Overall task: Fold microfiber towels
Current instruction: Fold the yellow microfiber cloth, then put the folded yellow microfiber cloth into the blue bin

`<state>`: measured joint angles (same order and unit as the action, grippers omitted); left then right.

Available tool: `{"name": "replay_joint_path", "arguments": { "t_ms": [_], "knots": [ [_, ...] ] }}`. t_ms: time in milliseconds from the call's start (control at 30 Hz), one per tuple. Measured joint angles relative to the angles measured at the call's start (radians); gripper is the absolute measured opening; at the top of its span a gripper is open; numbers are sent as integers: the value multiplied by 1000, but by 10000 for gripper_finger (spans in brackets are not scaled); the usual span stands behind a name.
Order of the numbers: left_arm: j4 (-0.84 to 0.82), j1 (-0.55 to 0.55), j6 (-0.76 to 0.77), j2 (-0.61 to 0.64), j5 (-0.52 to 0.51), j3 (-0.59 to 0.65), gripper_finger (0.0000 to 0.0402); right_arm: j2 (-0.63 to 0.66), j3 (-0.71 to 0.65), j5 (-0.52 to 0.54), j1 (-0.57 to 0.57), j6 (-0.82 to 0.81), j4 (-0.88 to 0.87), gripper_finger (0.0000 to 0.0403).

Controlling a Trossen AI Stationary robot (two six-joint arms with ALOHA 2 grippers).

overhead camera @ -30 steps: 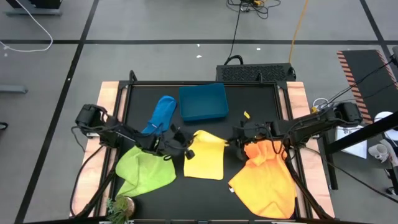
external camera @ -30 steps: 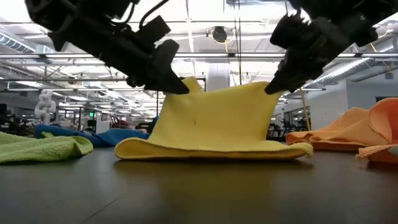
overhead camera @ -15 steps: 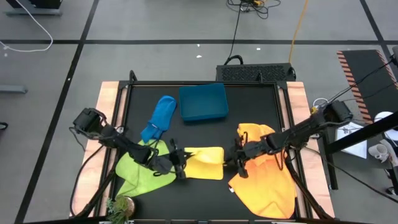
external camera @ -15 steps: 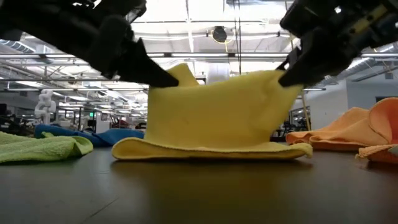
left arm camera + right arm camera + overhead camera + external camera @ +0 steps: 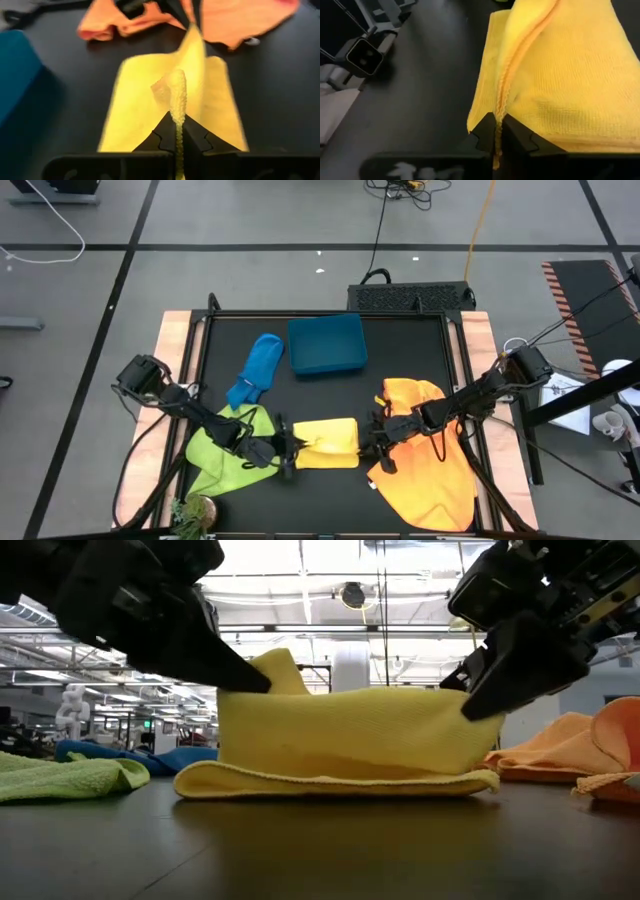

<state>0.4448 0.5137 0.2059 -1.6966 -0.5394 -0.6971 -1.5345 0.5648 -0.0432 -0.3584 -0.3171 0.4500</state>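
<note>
The yellow towel (image 5: 327,442) lies folded roughly in half in front of the teal bin (image 5: 325,344), towards the near edge of the table (image 5: 400,340). From above it reads as a short, wide band. In the low view its lower layer (image 5: 330,780) lies flat with a rolled, rounded front edge, while the upper layer stands up off it like a low wall, sagging slightly in the middle and peaking at the corner on the left arm's side. The weave looks fine and nubbly, with a stitched hem visible in both wrist views.

The left gripper (image 5: 287,450) is clamped on one corner of the raised layer; in its wrist view the hem (image 5: 176,102) is pinched upright between the two dark fingers (image 5: 162,134). The right gripper (image 5: 372,442) is clamped on the opposite corner, its fingers (image 5: 482,127) closed together on the hem, though how much cloth sits between them is hard to judge.

Left of the bin lies the blue towel (image 5: 257,367), bunched into a long strip. Nearer the front edge than that, under the left arm, the lime green towel (image 5: 228,446) is crumpled. On the bin's other side, right of the yellow towel, the orange towels (image 5: 425,465) lie heaped together, under the right arm.
</note>
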Motion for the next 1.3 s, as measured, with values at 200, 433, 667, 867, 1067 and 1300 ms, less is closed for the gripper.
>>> {"name": "replay_joint_path", "arguments": {
  "t_ms": [200,433,667,867,1067,1300],
  "knots": [
    [-4,0,8,0,109,0,22,0,0,-54,-5,5,32,67],
    [-22,-5,13,0,122,0,65,0,0,-91,-4,12,63,129],
    [-25,-4,85,0,174,0,107,0,0,-58,17,24,62,152],
    [-25,0,167,11,325,-17,128,0,0,-58,54,27,59,151],
    [-30,-11,277,11,294,-19,129,0,0,-55,107,42,58,153],
    [-110,-123,460,11,289,-19,129,0,0,-10,200,39,46,154]
  ]
}}
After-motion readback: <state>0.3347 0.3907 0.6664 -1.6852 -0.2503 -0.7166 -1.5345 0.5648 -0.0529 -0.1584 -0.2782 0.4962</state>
